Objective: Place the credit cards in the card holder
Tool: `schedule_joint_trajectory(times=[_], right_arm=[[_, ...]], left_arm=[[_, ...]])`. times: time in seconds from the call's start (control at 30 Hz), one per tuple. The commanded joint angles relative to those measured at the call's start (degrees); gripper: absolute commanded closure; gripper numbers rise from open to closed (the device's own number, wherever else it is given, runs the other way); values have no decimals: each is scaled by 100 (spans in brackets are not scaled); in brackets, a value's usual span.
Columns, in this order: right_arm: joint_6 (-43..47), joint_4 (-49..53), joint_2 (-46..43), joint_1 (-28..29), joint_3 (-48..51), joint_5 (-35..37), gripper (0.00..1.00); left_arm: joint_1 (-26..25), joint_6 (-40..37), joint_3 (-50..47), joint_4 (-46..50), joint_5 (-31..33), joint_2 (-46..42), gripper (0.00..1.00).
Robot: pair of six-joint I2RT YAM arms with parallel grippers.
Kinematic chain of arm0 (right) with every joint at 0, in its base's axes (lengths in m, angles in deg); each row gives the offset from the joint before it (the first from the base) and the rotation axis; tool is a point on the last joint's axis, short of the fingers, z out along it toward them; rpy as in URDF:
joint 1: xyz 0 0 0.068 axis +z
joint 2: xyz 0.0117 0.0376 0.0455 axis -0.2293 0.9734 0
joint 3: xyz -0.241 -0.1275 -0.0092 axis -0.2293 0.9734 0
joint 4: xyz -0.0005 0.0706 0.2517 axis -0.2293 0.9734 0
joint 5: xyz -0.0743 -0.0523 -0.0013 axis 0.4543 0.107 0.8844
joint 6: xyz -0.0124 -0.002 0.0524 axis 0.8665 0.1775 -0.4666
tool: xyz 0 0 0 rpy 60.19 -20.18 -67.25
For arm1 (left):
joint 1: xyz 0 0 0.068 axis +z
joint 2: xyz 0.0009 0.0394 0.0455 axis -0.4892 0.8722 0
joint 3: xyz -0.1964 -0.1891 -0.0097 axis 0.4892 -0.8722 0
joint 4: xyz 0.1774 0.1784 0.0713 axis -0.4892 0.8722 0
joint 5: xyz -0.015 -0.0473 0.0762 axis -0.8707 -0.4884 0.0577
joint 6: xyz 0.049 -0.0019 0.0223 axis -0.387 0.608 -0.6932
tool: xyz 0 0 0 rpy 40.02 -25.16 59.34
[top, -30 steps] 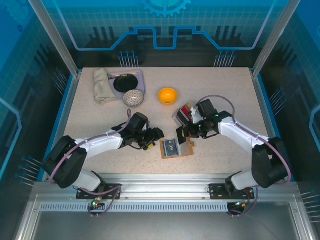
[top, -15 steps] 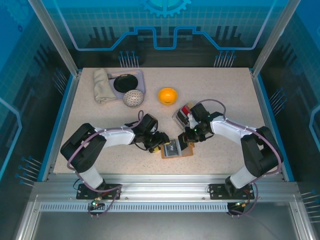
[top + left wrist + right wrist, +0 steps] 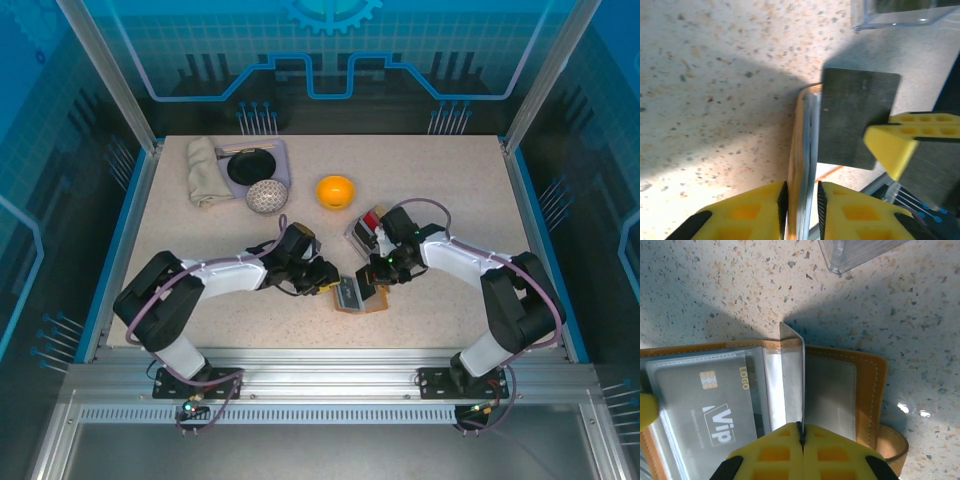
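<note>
Tan leather holder [image 3: 365, 301] lies open between my two grippers; left gripper [image 3: 801, 192] is pinched narrow on the holder's flap edge, I judge to pin it so the pockets can't slide or fold shut; right gripper [image 3: 801, 436] is clamped on a grey card [image 3: 793, 375], held edge-down over the fold so that it can slip into a pocket; a VIP card [image 3: 705, 400] already sits in a clear sleeve; more cards [image 3: 374, 218] stand in the tray [image 3: 356, 232] just behind the holder; the next move needs the card's corner lined up with a slot.
</note>
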Motion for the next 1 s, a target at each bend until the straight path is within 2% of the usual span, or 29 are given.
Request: schedule_joint_trajectory(times=[0.0,0.13,0.27,0.37,0.53,0.67,0.83,0.97], right_arm=[[28,183,64,79,-2,179,100],[2,198,30,79,-36,157,100],[-44,218,-158,87,-107,65,100],[-96,274,-523,143,-208,257,100],[-265,288,-1155,421,-310,858,100],[-596,47,-1417,963,-274,1353,100],[-1022,-259,-1434,1633,-214,2013,100],[-1242,-294,-1382,1852,-158,2286,100]], left_arm=[[-30,-103,-143,-224,-85,-186,78],[-28,-86,-180,-302,-134,-130,81],[-22,-112,-135,-205,-118,-19,92],[-25,-71,-168,-131,-18,-4,100],[-24,-10,-232,-233,38,-44,100],[-28,32,-230,-323,51,-35,100],[-28,123,-230,-441,30,-18,100],[-30,190,-259,-504,21,-35,100]])
